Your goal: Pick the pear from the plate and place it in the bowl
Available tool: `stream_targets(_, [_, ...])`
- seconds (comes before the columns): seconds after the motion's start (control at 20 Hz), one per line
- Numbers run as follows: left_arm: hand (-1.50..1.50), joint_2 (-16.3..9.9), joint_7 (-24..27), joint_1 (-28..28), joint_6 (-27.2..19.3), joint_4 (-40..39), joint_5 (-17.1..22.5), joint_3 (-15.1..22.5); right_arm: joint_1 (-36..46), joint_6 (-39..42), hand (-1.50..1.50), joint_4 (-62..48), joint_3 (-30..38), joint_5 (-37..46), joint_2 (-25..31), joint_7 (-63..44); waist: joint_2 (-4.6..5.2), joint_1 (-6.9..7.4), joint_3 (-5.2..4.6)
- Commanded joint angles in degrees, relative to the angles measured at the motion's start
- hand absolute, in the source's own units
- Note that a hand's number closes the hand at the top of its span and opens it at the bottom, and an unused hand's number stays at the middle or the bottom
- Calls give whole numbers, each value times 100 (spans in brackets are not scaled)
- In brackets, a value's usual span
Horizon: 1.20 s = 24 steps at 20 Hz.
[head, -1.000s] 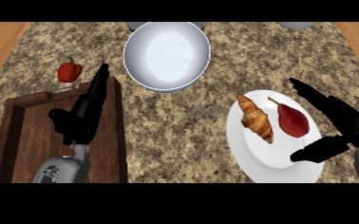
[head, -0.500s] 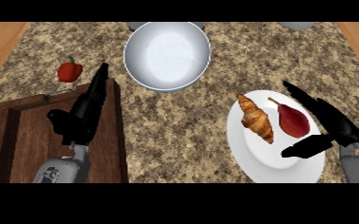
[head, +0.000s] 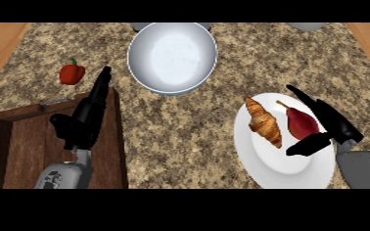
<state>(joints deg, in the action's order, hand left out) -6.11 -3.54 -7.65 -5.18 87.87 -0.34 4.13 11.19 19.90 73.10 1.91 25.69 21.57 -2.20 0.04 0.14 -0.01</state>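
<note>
A: Right hand (head: 329,127), state?
B: Spread wide, holding nothing. Fingers straight along the far right side of the pear (head: 300,122), thumb pointing left under its lower end. I cannot tell whether either touches the fruit.

A: Pear appearance?
B: Dark red, teardrop shape, narrow end with a thin stem pointing up-left, broad end toward the hand. Lying on its side.

A: Location?
B: On the plate (head: 278,169), right half, at the table's right edge. Not lifted.

A: Anything else on the plate?
B: A croissant (head: 264,122), golden brown, lying just left of the pear with a narrow gap of white between them.

A: Bowl (head: 173,57)?
B: White, round, at the far middle of the table (head: 180,127), well apart from the plate, up and to the left.

A: Left hand (head: 88,113)?
B: Fingers straight, holding nothing, over the edge of a wooden board (head: 36,142) at lower left.

A: Other items?
B: A red pepper (head: 71,73) at far left, near the left fingertips.
</note>
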Motion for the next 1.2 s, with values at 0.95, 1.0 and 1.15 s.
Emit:
stream_targets(0.95, [0,191,-124,-114,112,-35,-93,19,330,1729,150,501,-2035,348,-520,2490,1,223,-4])
stream_targets(1.0, [0,238,-54,-235,79,-102,-161,74,343,1956,150,697,-2410,279,-707,2821,5,210,-3])
stream_targets(1.15, [0,268,-126,-131,31,6,-194,122,589,2527,150,1123,-2908,-95,-1043,3373,-33,225,4])
